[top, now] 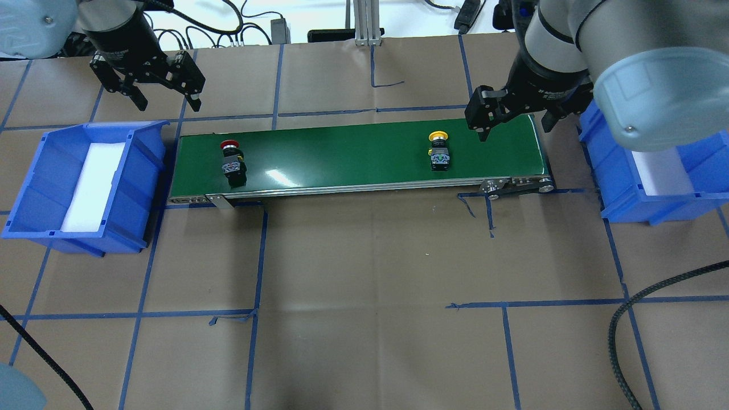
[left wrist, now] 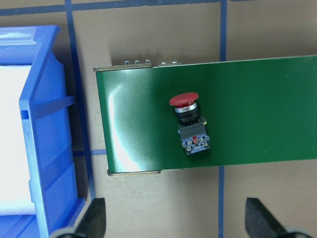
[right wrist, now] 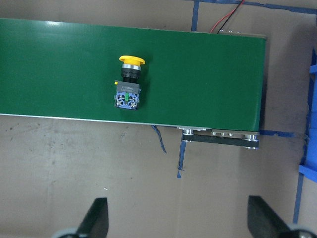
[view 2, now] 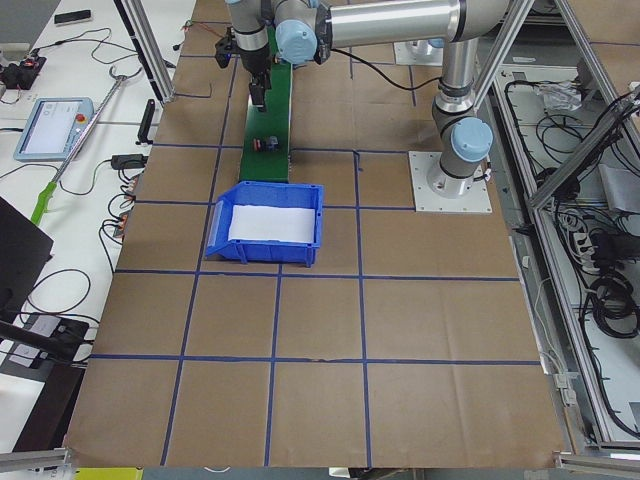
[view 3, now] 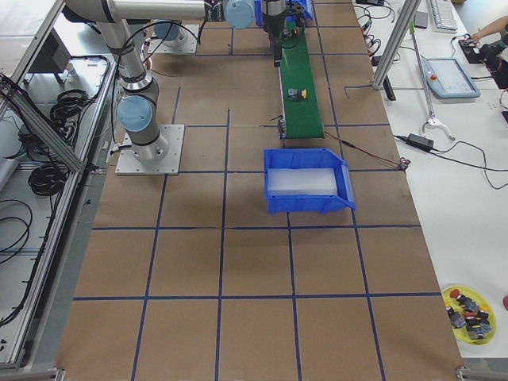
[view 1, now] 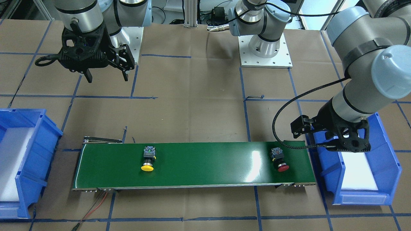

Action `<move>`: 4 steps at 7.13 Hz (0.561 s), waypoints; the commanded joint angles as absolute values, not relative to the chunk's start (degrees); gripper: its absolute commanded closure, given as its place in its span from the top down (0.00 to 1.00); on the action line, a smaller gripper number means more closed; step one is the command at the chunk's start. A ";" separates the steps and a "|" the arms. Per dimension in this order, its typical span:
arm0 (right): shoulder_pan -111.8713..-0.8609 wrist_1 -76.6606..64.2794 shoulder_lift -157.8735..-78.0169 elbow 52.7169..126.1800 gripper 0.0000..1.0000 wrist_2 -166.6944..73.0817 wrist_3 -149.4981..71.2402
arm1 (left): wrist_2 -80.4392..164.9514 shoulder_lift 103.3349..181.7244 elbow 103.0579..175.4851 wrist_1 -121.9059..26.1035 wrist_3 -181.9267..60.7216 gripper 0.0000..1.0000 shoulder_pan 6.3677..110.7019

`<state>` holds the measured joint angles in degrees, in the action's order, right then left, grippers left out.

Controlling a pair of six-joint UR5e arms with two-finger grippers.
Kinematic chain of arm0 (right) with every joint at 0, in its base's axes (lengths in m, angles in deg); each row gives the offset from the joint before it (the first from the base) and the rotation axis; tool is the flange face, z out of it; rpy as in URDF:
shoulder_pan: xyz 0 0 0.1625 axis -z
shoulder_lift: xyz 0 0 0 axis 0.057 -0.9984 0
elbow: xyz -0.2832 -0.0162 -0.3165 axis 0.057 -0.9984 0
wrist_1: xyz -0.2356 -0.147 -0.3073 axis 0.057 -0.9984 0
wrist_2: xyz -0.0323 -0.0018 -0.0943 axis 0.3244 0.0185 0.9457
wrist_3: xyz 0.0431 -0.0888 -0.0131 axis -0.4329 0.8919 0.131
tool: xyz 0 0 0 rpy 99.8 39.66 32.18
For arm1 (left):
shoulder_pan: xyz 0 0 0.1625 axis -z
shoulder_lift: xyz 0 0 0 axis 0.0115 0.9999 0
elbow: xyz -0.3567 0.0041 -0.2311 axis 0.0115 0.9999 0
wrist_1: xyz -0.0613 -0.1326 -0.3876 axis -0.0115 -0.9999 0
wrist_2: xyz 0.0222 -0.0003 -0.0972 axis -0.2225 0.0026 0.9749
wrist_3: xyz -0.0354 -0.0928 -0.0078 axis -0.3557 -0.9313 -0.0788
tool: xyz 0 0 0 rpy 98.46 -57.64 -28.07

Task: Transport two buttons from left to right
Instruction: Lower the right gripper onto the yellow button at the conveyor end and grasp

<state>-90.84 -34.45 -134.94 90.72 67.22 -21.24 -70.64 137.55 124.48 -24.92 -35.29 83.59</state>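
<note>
The red-capped button [top: 230, 159] lies on its side at the left end of the green conveyor belt [top: 353, 154]; it also shows in the left wrist view [left wrist: 190, 124] and in the front view [view 1: 279, 159]. The yellow-capped button [top: 438, 151] lies on the belt's right part, also in the right wrist view [right wrist: 129, 82] and the front view [view 1: 148, 158]. My left gripper [top: 168, 104] hangs open and empty high above the belt's left end. My right gripper [top: 515, 128] hangs open and empty high above the belt's right end.
A blue bin with a white foam liner [top: 34, 188] stands off the belt's left end. A second blue bin [top: 626, 193] stands off its right end. A red-and-black wire [view 1: 96, 205] trails from the belt. A yellow dish of spare buttons [view 3: 468, 305] sits on a side table.
</note>
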 commanded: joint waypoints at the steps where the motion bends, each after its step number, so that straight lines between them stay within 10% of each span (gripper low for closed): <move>1: -90.08 -43.84 -129.90 90.85 1.00 67.10 -21.13 | -71.03 137.26 123.97 -26.37 -38.99 1.00 87.12; 4: -88.41 -49.94 -117.69 89.71 1.00 64.11 -21.31 | -70.24 135.34 125.02 -26.02 -38.49 1.00 87.85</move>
<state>-88.80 -48.42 -121.80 90.28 64.71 -21.05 -70.45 136.39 124.41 -26.01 -38.77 88.00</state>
